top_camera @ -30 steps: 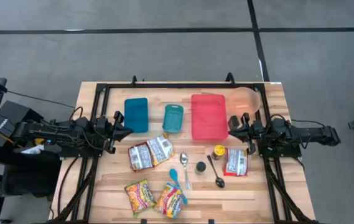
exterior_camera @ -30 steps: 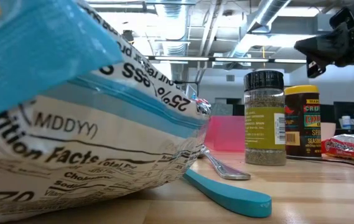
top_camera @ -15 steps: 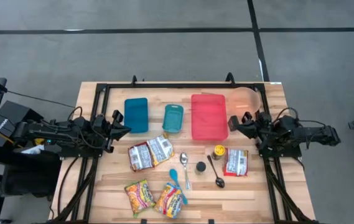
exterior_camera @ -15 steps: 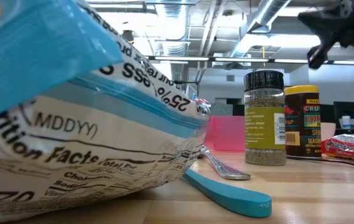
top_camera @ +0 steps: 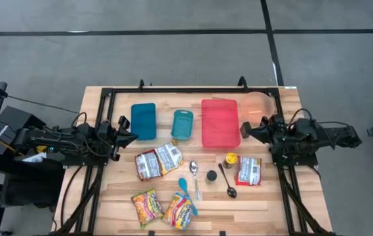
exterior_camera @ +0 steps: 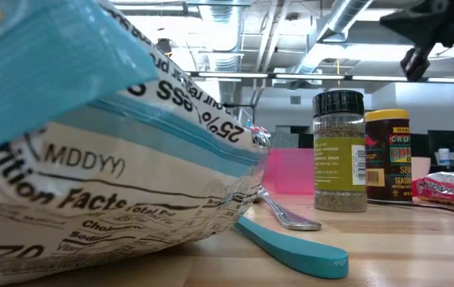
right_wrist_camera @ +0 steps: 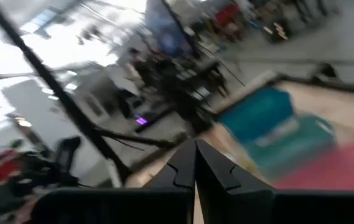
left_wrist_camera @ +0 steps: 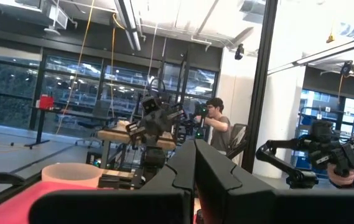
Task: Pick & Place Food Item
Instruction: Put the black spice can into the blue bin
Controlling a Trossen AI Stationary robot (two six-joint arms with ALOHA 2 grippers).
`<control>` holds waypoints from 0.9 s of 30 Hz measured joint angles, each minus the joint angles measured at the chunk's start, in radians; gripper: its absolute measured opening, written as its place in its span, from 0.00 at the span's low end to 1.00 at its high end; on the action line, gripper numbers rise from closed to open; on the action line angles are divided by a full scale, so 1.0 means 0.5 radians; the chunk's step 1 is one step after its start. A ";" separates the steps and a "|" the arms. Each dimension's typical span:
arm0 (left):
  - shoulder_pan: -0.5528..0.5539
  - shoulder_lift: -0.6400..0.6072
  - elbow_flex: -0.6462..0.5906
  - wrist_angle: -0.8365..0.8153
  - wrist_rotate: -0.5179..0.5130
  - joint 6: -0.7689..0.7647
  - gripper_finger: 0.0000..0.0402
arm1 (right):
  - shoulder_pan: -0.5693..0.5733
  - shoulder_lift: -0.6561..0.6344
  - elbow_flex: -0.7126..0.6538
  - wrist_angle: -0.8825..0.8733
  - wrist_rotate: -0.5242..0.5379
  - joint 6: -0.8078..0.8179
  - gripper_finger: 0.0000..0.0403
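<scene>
Food packets lie flat on the wooden table: a red-and-white one [top_camera: 249, 171] at the right, also in the low view [exterior_camera: 450, 190], two silver-and-red ones [top_camera: 158, 160] in the middle, and two colourful ones [top_camera: 164, 208] near the front edge. My right gripper [top_camera: 245, 129] is shut and empty. It hangs in the air beside the red tray [top_camera: 219, 122], and its fingers meet in the right wrist view [right_wrist_camera: 195, 148]. My left gripper [top_camera: 130, 136] is shut and empty, beside the blue container [top_camera: 143, 120]. It also shows in the left wrist view [left_wrist_camera: 195, 146].
A teal container [top_camera: 182, 124] and a pink bowl [top_camera: 258, 105] stand at the back. Two spice jars [exterior_camera: 340, 151] [exterior_camera: 388, 155], a blue spoon [exterior_camera: 290, 247], a metal spoon [top_camera: 195, 178] and a black spoon [top_camera: 228, 182] lie mid-table. A black frame rail [top_camera: 193, 90] runs along the far edge.
My right gripper has gone up, away from the table, and stays shut and empty. Nothing on the table has moved.
</scene>
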State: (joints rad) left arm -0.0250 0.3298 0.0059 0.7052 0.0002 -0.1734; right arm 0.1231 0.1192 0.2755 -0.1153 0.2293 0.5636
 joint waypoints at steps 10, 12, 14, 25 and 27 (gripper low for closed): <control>0.000 0.000 0.000 -0.002 0.000 0.000 0.00 | 0.000 0.446 0.477 -0.938 0.282 0.468 0.00; 0.000 0.000 0.000 -0.002 0.000 0.000 0.00 | 0.000 0.544 0.571 -1.136 0.318 0.582 0.00; 0.000 0.001 0.000 -0.002 0.000 0.000 0.00 | -0.001 0.643 0.660 -1.323 0.349 0.701 0.00; 0.000 0.000 0.000 -0.002 0.000 0.000 0.00 | -0.022 1.085 0.905 -1.863 0.473 1.124 0.00; 0.000 0.001 0.000 -0.003 0.000 0.001 0.00 | -0.075 1.158 0.906 -1.865 0.484 1.156 0.00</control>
State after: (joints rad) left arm -0.0250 0.3301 0.0059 0.7036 0.0002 -0.1730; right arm 0.0858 0.6984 0.7284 -1.0477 0.4714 1.1417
